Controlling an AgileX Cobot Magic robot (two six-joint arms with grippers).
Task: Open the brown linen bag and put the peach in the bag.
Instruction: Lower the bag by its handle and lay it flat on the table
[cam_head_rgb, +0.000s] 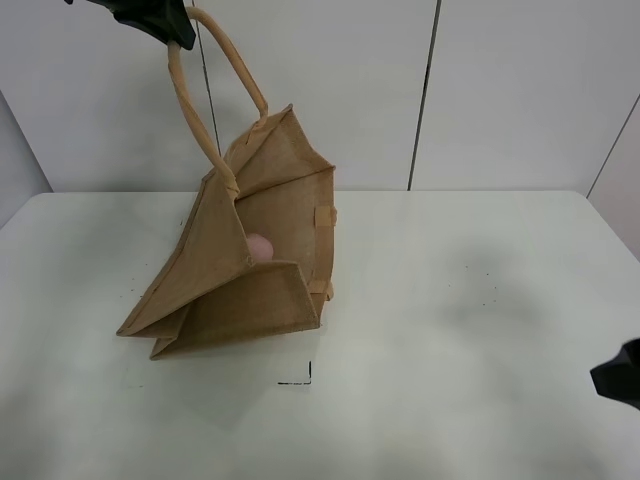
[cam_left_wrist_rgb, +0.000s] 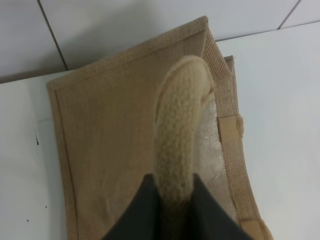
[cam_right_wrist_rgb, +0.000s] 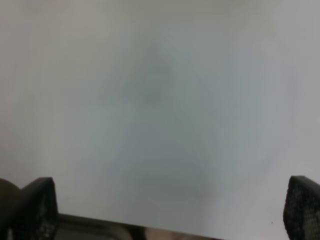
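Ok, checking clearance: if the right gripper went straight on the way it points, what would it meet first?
Likely the bare white table; nothing else shows ahead of the open right gripper. Depth is unclear.

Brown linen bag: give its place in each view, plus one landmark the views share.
Exterior high: the brown linen bag stands left of centre on the white table, its handle held up by the left tool.
Left wrist: it fills most of the picture, handle pinched in the tool.
Right wrist: not in it.
Shared landmark: the white table, seen in all three.
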